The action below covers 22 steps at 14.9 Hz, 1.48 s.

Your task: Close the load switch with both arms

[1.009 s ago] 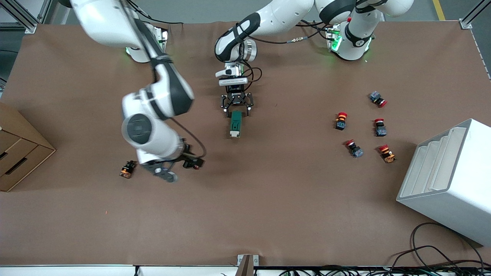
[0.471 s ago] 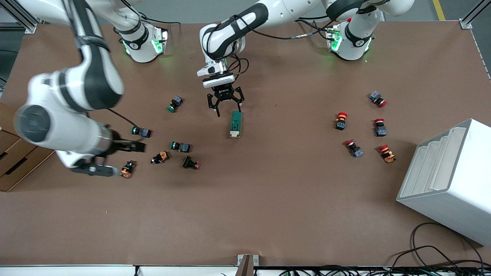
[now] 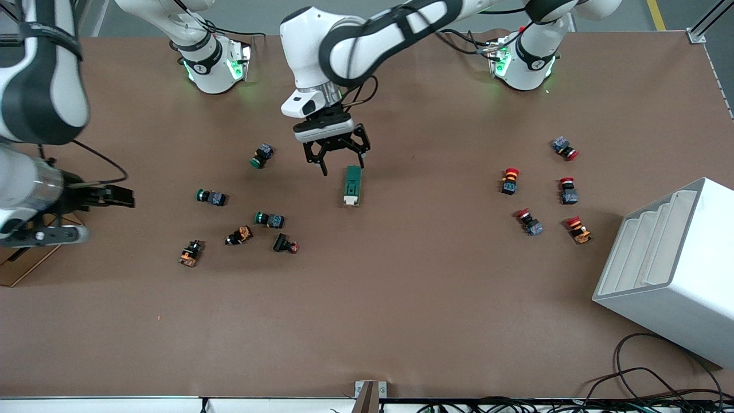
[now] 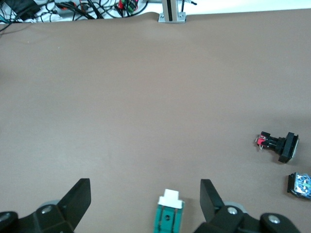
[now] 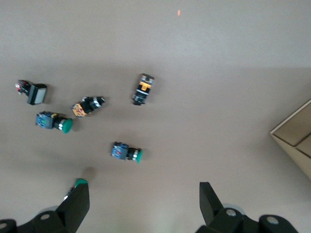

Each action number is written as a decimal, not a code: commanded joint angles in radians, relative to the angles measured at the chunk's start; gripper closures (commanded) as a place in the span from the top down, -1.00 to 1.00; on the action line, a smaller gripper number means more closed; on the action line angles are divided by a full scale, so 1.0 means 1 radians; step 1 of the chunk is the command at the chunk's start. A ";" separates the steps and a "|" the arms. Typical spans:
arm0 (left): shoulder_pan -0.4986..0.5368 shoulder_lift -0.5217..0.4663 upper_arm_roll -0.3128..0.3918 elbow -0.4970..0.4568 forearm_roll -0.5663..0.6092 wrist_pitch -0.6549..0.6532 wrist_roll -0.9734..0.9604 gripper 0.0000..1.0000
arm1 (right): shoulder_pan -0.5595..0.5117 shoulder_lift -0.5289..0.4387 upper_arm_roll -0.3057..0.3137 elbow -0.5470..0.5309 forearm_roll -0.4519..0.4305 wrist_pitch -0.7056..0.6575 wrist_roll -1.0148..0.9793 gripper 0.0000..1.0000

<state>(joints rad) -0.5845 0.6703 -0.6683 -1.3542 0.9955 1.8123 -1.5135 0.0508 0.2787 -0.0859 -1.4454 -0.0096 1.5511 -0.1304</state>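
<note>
In the front view the load switch [image 3: 352,185] lay flat on the brown table [image 3: 401,298] near its middle, and the left gripper [image 3: 335,155] hung well above the switch's end toward the robot bases, fingers spread and holding nothing, while the right gripper [image 3: 109,197] hovered at the right arm's end of the table near a cardboard box [image 3: 17,269], its fingers hard to make out there. In the left wrist view the left gripper's two fingers [image 4: 77,196] stood wide apart with the switch's white-tipped end [image 4: 169,213] between them, untouched; in the right wrist view the right gripper [image 5: 143,204] was likewise spread and empty above scattered push buttons [image 5: 126,151]
</note>
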 commanded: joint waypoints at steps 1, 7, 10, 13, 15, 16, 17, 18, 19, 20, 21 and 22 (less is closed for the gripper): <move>0.070 -0.054 -0.008 0.047 -0.150 -0.001 0.188 0.99 | -0.046 -0.019 0.018 0.057 -0.023 -0.072 -0.049 1.00; 0.305 -0.179 -0.010 0.081 -0.447 -0.007 0.554 0.99 | -0.048 -0.022 0.018 0.089 -0.035 -0.154 -0.003 1.00; 0.444 -0.253 -0.010 0.081 -0.616 -0.027 0.689 0.99 | -0.043 -0.021 0.025 0.102 -0.038 -0.172 0.038 1.00; 0.602 -0.308 -0.010 0.082 -0.759 -0.065 0.882 1.00 | -0.051 -0.010 0.026 0.160 -0.030 -0.183 0.028 1.00; 0.653 -0.360 0.025 0.081 -0.854 -0.065 0.981 1.00 | -0.051 -0.010 0.023 0.175 -0.030 -0.183 0.028 1.00; 0.655 -0.383 0.083 0.076 -0.901 -0.068 1.016 1.00 | -0.049 -0.010 0.023 0.181 -0.030 -0.183 0.025 1.00; 0.655 -0.421 0.158 0.069 -0.993 -0.085 1.065 1.00 | -0.048 -0.010 0.025 0.186 -0.030 -0.180 0.020 1.00; 0.644 -0.478 0.247 0.037 -1.050 -0.111 1.152 1.00 | -0.046 -0.010 0.028 0.188 -0.030 -0.181 0.023 1.00; 0.629 -0.526 0.321 -0.008 -1.055 -0.138 1.253 1.00 | -0.043 -0.015 0.029 0.188 -0.026 -0.184 0.029 1.00; 0.626 -0.579 0.373 -0.058 -1.054 -0.152 1.344 1.00 | -0.042 -0.018 0.032 0.188 -0.017 -0.189 0.029 1.00; 0.626 -0.625 0.438 -0.113 -1.051 -0.165 1.431 1.00 | -0.040 -0.019 0.034 0.188 -0.015 -0.219 0.026 1.00; 0.621 -0.653 0.508 -0.147 -1.051 -0.166 1.502 1.00 | -0.040 -0.021 0.034 0.188 -0.013 -0.248 0.023 1.00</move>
<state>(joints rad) 0.0515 0.1390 -0.2747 -1.3541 -0.0353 1.6403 -0.1410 0.0122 0.2649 -0.0624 -1.2655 -0.0239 1.3509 -0.1191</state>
